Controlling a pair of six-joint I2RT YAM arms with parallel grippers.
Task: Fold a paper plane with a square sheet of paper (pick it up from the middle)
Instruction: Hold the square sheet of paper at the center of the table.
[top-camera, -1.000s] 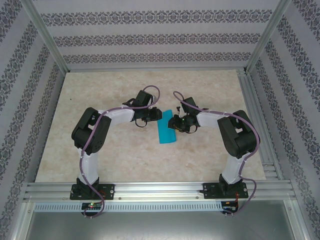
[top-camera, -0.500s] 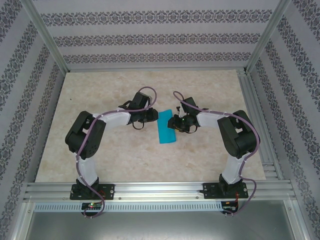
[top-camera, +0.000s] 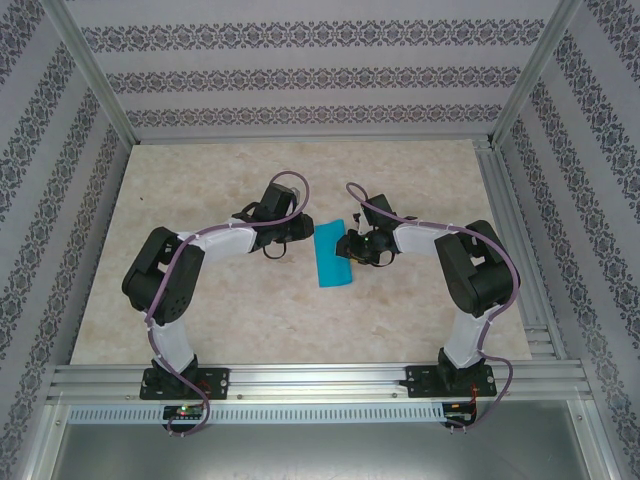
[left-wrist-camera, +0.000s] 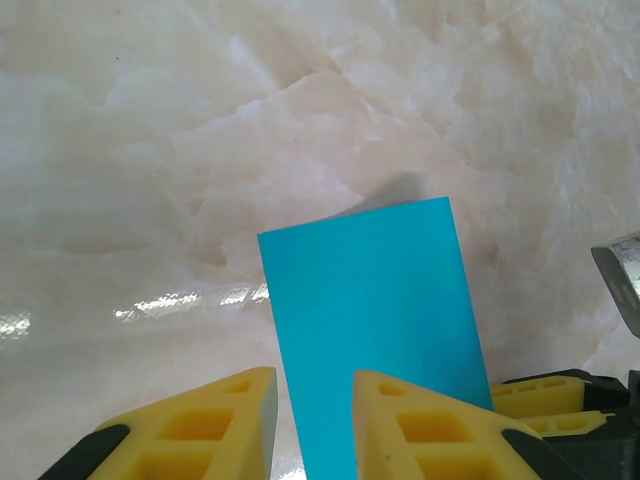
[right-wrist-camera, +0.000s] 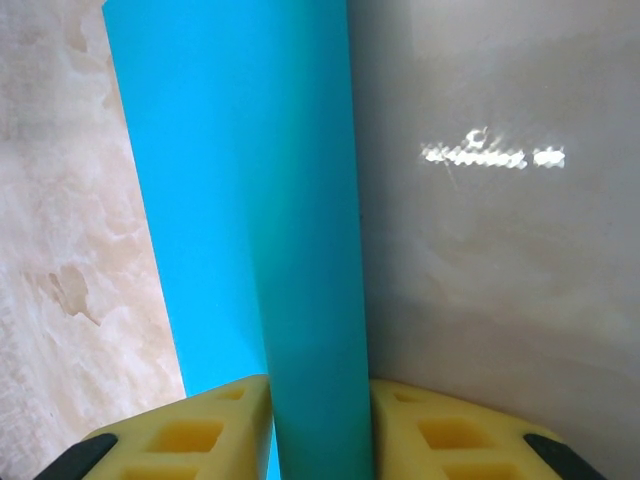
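Note:
The teal-blue square sheet of paper (top-camera: 331, 256) lies on the marble table top, doubled over into a narrow strip. In the right wrist view its rounded fold (right-wrist-camera: 310, 260) runs up between the yellow fingers. My right gripper (right-wrist-camera: 320, 430) is part open astride that fold and sits at the strip's right side (top-camera: 347, 247). My left gripper (top-camera: 304, 232) is at the strip's far left end. Its jaws (left-wrist-camera: 315, 420) stand apart over the paper's edge (left-wrist-camera: 370, 290). The left pad is clear of the paper, with bare table showing in the gap.
Aluminium frame rails (top-camera: 300, 380) run along the near edge, and a patterned wall (top-camera: 300, 80) closes the back and sides. Bare marble table (top-camera: 200, 190) surrounds the strip. Part of the right gripper (left-wrist-camera: 560, 395) shows at the lower right of the left wrist view.
The left arm's elbow has swung left and toward the near edge, and its gripper has edged slightly farther back. The paper and the right arm have stayed put.

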